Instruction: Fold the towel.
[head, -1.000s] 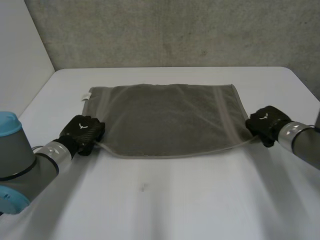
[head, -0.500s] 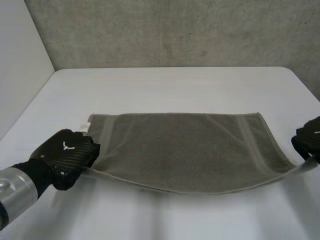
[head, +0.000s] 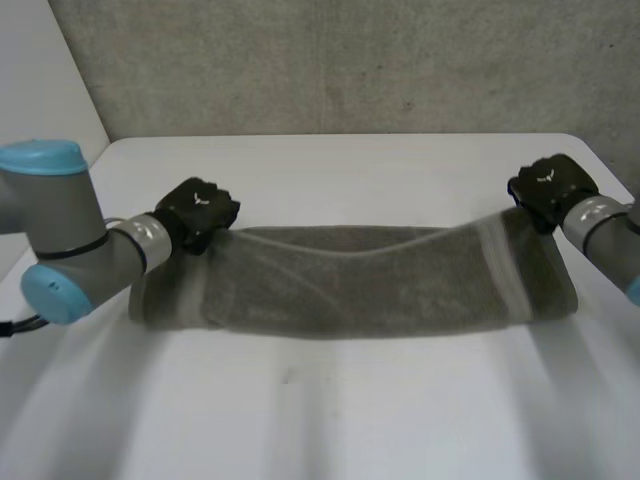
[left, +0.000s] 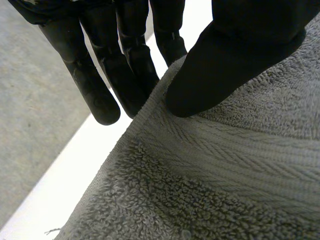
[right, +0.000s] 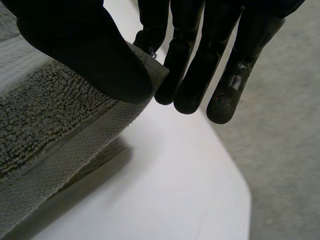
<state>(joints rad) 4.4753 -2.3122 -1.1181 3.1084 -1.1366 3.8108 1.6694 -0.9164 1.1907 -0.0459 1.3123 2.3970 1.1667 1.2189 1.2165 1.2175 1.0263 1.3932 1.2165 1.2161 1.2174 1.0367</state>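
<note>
**Towel doubled into a long band, far corners pinched**

Towel (head: 350, 280) lay across the middle of the table (head: 330, 410) as a long, low band, its near edge a soft rounded fold. The left hand (head: 197, 213) held its far left corner and the right hand (head: 548, 190) its far right corner. Bare white tabletop stretched wide in front of the fold. A narrower strip lay open behind the towel, up to the table's far edge under the grey wall (head: 330, 60).

Half a second before, the towel was spread in a single layer and both hands were at its near corners, close to the camera. Since then the hands had travelled away over the cloth, and the near half now lay turned over the far half.

In the left wrist view the thumb (left: 225, 60) pressed the towel's hem against straight fingers (left: 125, 65) behind it. In the right wrist view the corner was clamped the same way between thumb (right: 85, 55) and fingers (right: 195, 60). The cloth was grey looped terry with a flat woven band along its hem.
</note>
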